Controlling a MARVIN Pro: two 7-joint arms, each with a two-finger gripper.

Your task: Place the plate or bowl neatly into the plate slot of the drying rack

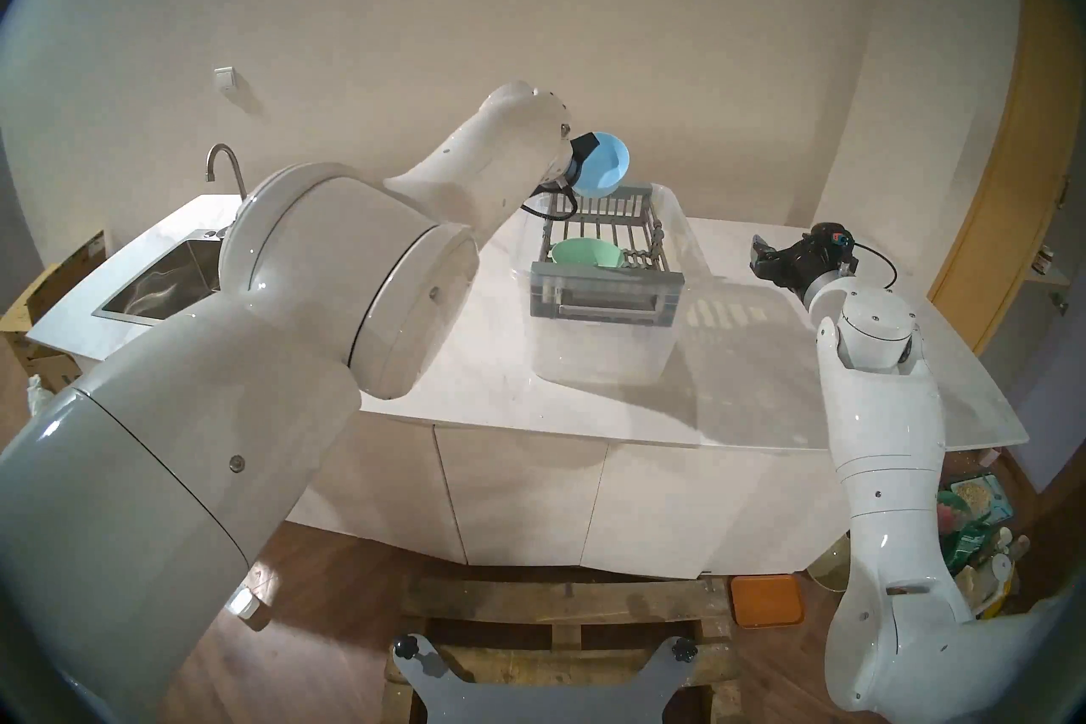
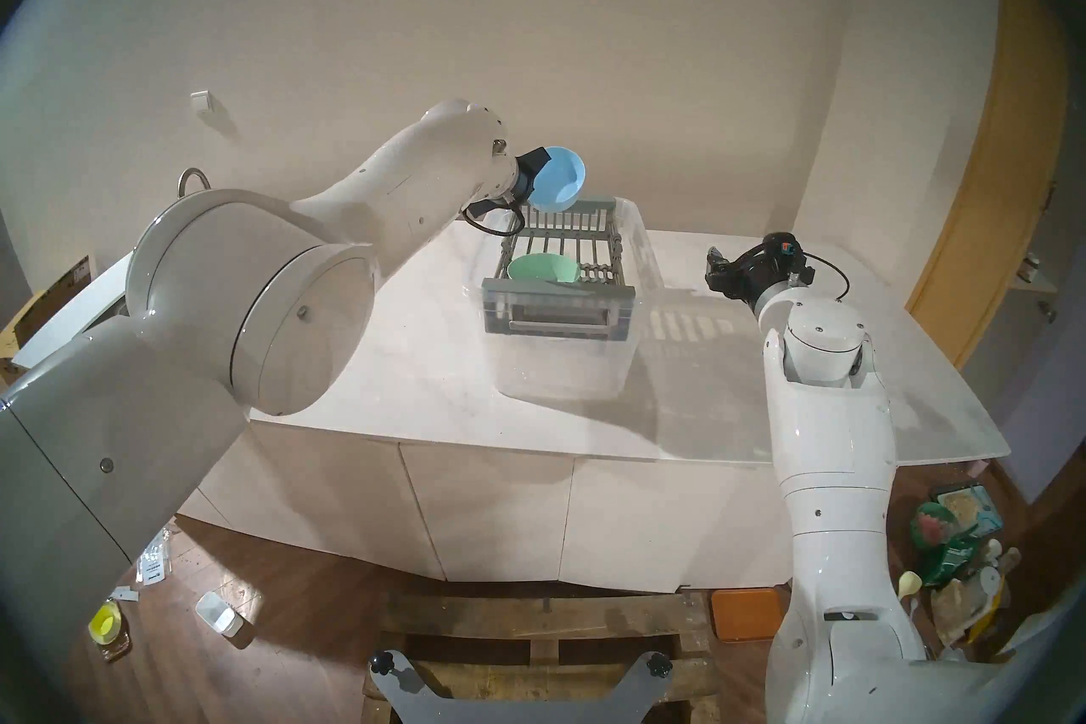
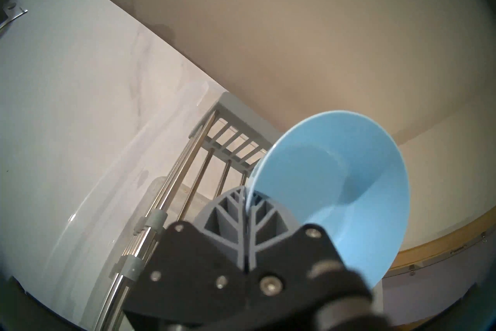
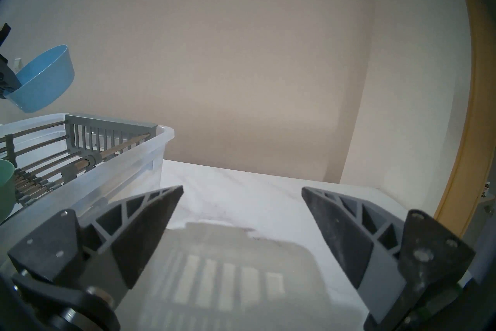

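Above the drying rack's [image 1: 605,241] far end, the left gripper [image 3: 245,204] clamps a blue bowl's [image 1: 600,170] rim; next comes lowering between bars. The right gripper [image 4: 241,217] stands apart, empty.

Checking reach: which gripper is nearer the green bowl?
Left. The left gripper, clamped on the blue bowl, hangs above the rack behind the green bowl; right gripper sits beside the tub.

left gripper [image 3: 245,204] clamped, right gripper [image 4: 242,192] spread
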